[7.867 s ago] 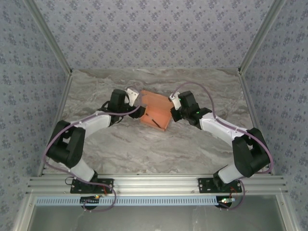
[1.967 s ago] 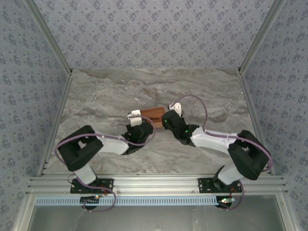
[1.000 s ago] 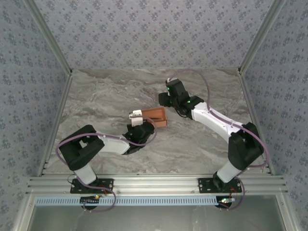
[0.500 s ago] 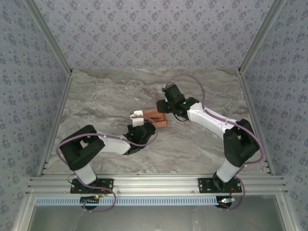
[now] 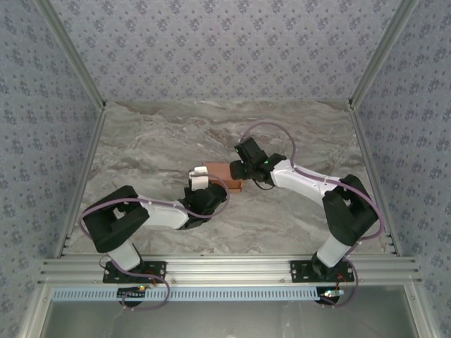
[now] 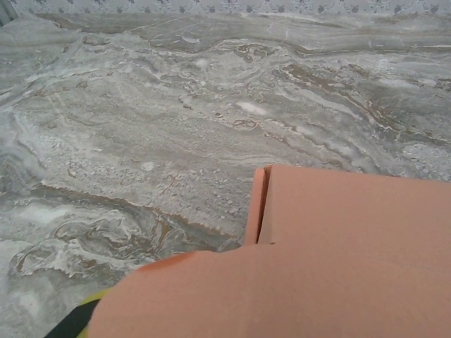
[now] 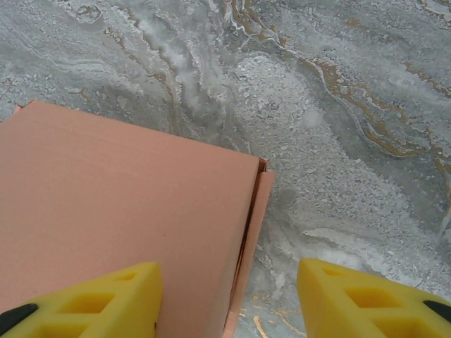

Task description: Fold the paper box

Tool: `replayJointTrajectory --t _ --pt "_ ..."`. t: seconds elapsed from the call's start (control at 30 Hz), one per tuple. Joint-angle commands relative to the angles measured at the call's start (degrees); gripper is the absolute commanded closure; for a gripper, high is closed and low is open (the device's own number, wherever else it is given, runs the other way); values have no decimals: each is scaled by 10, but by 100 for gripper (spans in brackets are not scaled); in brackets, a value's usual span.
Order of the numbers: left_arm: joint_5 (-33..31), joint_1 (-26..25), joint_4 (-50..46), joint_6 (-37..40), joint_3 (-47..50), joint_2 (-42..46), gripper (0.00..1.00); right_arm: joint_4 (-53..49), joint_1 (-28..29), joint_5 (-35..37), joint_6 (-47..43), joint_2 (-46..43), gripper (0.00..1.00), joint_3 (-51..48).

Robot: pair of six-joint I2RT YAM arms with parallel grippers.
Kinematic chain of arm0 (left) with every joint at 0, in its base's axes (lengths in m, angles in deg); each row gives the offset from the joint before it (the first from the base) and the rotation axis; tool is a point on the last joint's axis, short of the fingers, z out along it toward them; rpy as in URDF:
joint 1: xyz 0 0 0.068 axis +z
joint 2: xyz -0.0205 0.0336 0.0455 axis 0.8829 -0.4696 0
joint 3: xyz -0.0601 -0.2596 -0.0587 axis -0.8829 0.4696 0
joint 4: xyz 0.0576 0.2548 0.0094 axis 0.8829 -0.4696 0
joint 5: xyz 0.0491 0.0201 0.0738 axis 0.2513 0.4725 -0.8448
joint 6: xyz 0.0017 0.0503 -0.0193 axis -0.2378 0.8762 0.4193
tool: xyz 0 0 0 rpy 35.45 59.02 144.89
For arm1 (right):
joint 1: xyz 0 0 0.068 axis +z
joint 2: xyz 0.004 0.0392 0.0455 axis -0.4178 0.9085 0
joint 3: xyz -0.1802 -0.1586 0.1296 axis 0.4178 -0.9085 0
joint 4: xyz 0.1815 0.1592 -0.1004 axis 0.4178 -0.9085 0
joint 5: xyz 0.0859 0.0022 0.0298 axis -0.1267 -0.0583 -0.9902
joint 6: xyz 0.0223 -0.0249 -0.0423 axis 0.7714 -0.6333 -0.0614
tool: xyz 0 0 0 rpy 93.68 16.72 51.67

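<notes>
The marbled grey worktop [image 5: 155, 141] fills the floor of the walled cell. The left arm [image 5: 158, 211] and right arm [image 5: 310, 183] both reach in to its middle. The paper box [image 5: 224, 174] lies flat there between them, a salmon-orange folded piece. The left wrist view shows a rounded flap in front and a slit beside a side panel.

The right claw [image 7: 229, 296] hangs over the box's edge with its jaws apart. One yellow finger [image 7: 99, 299] is above the cardboard, and the other is above bare worktop, clear of the box.

The left claw [image 5: 208, 182] sits at the box's near-left end and seems to touch it. I cannot tell whether it is open or closed.
</notes>
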Motion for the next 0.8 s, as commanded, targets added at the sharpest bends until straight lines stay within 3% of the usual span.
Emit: replayJointTrajectory --t 0.0,0.3,0.4,0.6,0.77 --pt "-4 -4 -29 -18 7 26 73 0 2 18 10 -11 46 -10" --pt "26 -10 -109 -20 22 87 60 -2 3 26 4 -7 45 -7" --pt "40 -10 -134 -16 27 111 49 -4 3 27 3 -7 45 -2" --pt "104 -10 -214 8 34 182 40 -12 3 30 -4 -7 46 9" --pt "167 -10 -270 44 54 295 33 -13 6 31 -9 -8 45 9"
